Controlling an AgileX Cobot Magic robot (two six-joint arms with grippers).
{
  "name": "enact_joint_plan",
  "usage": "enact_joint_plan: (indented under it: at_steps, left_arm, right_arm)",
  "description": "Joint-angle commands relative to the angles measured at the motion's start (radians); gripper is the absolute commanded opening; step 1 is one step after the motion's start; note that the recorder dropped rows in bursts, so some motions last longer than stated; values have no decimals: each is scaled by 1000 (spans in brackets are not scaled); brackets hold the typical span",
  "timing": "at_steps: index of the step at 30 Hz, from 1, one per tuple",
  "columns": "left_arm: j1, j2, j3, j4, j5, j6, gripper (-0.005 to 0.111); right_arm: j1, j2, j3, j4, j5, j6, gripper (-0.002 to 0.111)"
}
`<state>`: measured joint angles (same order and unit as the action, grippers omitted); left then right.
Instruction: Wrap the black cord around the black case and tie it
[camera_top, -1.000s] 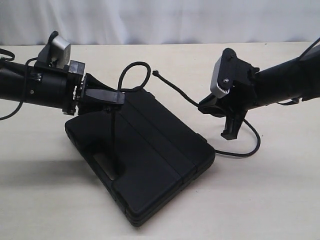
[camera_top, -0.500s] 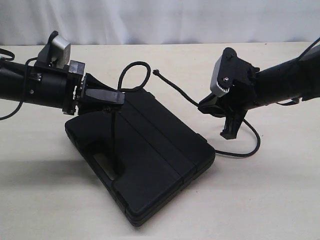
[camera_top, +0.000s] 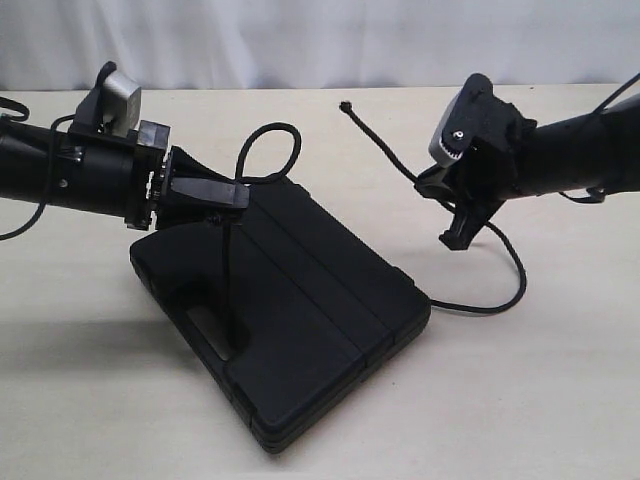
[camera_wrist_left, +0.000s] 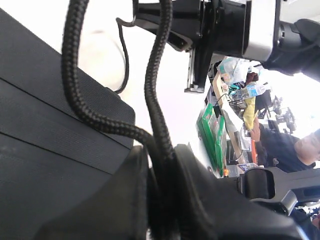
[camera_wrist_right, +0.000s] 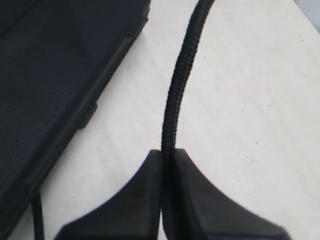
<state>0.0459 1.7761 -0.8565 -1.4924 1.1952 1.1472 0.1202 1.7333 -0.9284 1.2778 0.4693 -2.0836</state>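
Note:
The black case (camera_top: 300, 320) lies flat on the table, its handle slot toward the front left. My left gripper (camera_top: 235, 195) is shut on the black cord (camera_top: 270, 150), pinching two strands whose loop arches up beyond the case's far edge; one strand drops down into the handle slot. In the left wrist view the two braided strands (camera_wrist_left: 155, 100) run up from between the fingers over the case lid (camera_wrist_left: 45, 130). My right gripper (camera_top: 432, 188) is shut on the cord's other stretch, whose frayed end (camera_top: 345, 106) points up and left. The right wrist view shows the cord (camera_wrist_right: 177, 85) rising from the closed fingers, the case (camera_wrist_right: 55, 75) beside it.
A slack length of cord (camera_top: 510, 275) curves on the table from the right gripper back to the case's right corner. A white backdrop (camera_top: 320, 40) closes the far side of the pale table (camera_top: 520, 400).
My right gripper has lifted and moved away to the right and back, carrying the cord's frayed end higher and farther from the case. The left gripper and case stay still.

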Motion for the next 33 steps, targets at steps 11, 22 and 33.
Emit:
enact_joint_plan:
  at_steps: [11, 22, 33]
  left_arm:
    - [-1, -13, -7, -28, 26, 2, 0]
    - [-1, -13, -7, -28, 26, 2, 0]
    - [-1, -13, -7, -28, 26, 2, 0]
  right_arm:
    - [-199, 226, -202, -115, 428, -34, 4]
    - [-44, 171, -345, -1102, 584, 61, 5]
    - [-40, 154, -345, -1344, 184, 944, 5]
